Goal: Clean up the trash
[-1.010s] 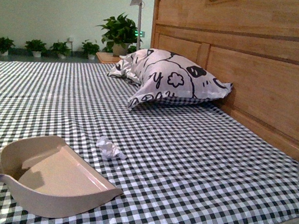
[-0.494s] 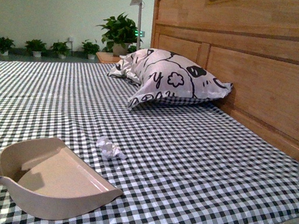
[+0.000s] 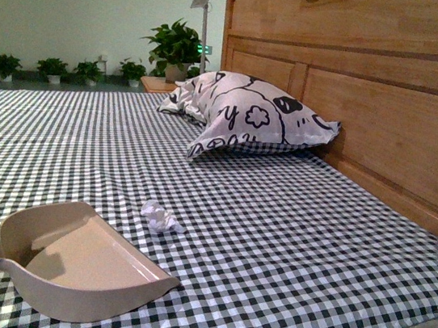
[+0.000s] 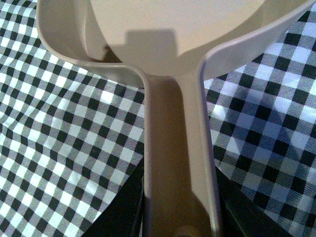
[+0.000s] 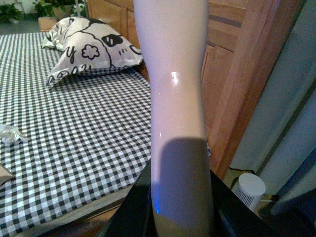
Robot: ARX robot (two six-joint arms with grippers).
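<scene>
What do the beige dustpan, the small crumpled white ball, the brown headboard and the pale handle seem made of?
Beige dustpan: likely moulded plastic, smooth semi-matt, thin even walls.
Small crumpled white ball: probably paper, matt, sharp creases.
Brown headboard: wood or veneer, visible grain, satin sheen.
Pale handle in the right wrist view: likely plastic, glossy, bright highlight.

Holding the dustpan handle (image 4: 175, 148) in the left gripper (image 4: 180, 217), dark fingers (image 4: 123, 207) pressed against both its sides, wrist in line with the handle. Holding a pale glossy shaft (image 5: 173, 98) in the right gripper (image 5: 180, 212), black fingers (image 5: 131, 207) flanking it, shaft running straight out from the wrist.
</scene>
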